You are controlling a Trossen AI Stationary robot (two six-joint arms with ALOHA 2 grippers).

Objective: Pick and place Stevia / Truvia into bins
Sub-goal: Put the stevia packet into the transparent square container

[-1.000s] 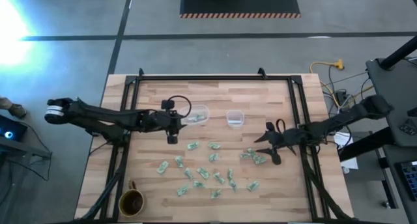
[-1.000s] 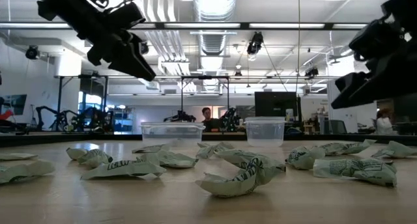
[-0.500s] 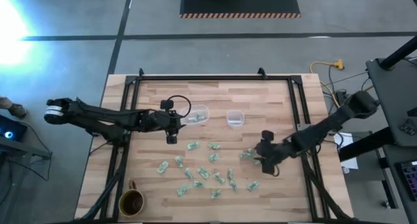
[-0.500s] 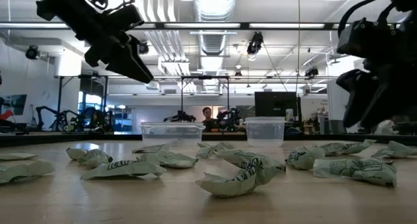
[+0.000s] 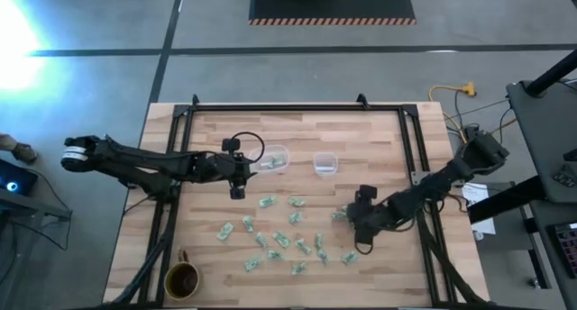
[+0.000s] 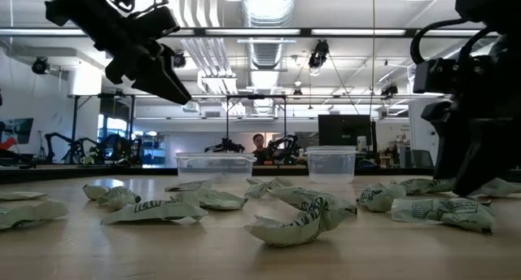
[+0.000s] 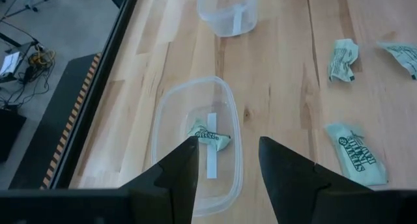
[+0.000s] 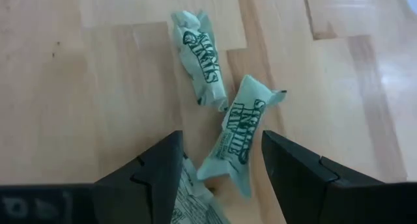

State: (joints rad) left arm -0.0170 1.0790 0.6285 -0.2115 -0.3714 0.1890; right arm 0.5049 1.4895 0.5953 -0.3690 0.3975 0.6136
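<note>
Right gripper (image 8: 221,160) spread low over a green packet (image 8: 238,134) at the pile's three o'clock edge, left gripper (image 7: 228,165) spread above wide bin (image 7: 171,113) holding one packet (image 7: 210,134), small bin (image 5: 325,164) at its three o'clock

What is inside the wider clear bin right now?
One crumpled green-and-white packet lies in the wider bin, beside a white strip on its floor. The open left gripper covers the bin's near edge, so that part stays unseen.

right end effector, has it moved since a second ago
Yes. In the high view the right end effector has swung down the picture, away from the square bin, and now hangs open over packets.
</note>
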